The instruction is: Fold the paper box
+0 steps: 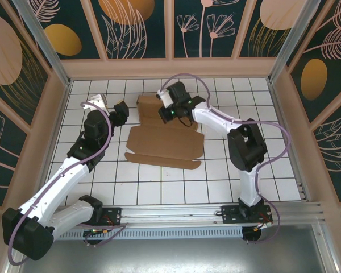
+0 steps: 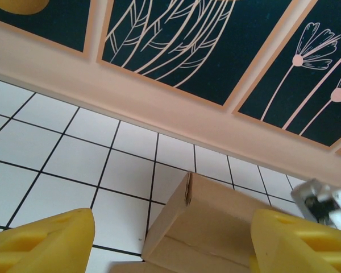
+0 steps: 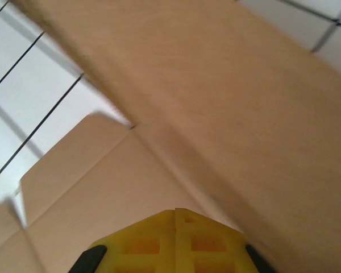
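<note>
The paper box (image 1: 166,142) lies as a brown die-cut sheet on the white tiles, its front flap flat and its back part raised. My right gripper (image 1: 168,116) is over that back part. In the right wrist view its yellow fingers (image 3: 175,213) are shut tip to tip with nothing between them, just above a crease in the cardboard (image 3: 227,96). My left gripper (image 1: 123,111) hovers off the sheet's back left corner. It stands open (image 2: 170,244), and the folded-up corner of the box (image 2: 216,219) lies ahead, between the fingers but untouched.
A peach ledge (image 2: 159,108) and dark flower-patterned panels wall the table at the back and sides. An aluminium rail (image 1: 176,213) runs along the near edge. Part of the right arm (image 2: 324,202) shows beyond the box corner. Bare white tiles (image 1: 244,96) lie to the right.
</note>
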### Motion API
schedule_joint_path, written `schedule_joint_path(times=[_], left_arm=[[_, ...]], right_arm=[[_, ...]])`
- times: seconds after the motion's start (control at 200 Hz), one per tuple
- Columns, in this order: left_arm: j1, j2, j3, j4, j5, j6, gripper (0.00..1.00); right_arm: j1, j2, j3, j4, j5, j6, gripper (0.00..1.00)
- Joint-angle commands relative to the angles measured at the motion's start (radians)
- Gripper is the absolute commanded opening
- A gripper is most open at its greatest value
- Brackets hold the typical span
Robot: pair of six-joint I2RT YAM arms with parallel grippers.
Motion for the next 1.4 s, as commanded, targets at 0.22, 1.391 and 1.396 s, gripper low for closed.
schedule_joint_path(times=[0.22,1.391,1.396], left_arm=[[0.004,-0.025,-0.018,0.054,0.001,0.05,0.73],[0.001,-0.049,-0.026,0.068,0.068,0.006,0.74],[0.001,-0.049,-0.025,0.068,0.068,0.005,0.74]], right_arm=[[-0.344,0.32,0.377,-0.088,-0.077,0.347,0.0],[-0.219,-0.1,-0.402,0.218,0.618,0.118,0.03],[-0.218,-0.097,-0.402,0.215,0.62,0.119,0.03]])
